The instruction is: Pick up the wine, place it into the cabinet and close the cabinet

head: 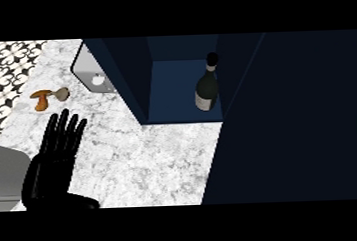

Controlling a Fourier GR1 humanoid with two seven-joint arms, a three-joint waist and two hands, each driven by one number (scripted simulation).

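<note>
Head view: wine bottle [206,86] stands upright inside the open cabinet [182,90], placement judged done. Cabinet door [292,118] stands open at right; closing remains. Left hand [55,152] rests over the counter [153,158], fingers straight, holding nothing. Right hand not visible
</note>
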